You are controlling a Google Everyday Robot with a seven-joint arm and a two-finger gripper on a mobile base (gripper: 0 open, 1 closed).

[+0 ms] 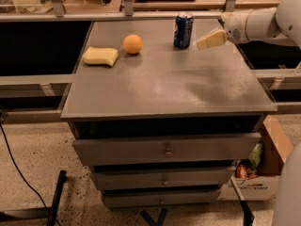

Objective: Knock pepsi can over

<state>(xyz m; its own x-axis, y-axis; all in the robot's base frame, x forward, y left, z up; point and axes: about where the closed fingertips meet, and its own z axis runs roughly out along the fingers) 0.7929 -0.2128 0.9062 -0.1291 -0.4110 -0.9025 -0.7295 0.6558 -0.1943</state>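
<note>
- pepsi can (pixel 183 29) stands at the back of the cabinet top (pixel 164 88)
- ball (pixel 132 44) left of the can
- sponge (pixel 100 56) left of the ball
- gripper (pixel 206 40) just right of the can

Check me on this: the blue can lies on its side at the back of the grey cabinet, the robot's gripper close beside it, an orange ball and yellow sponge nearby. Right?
Not quite. The camera view shows the pepsi can standing upright, not on its side. Otherwise yes: back of the grey cabinet, gripper close beside it, orange ball and yellow sponge nearby.
</note>
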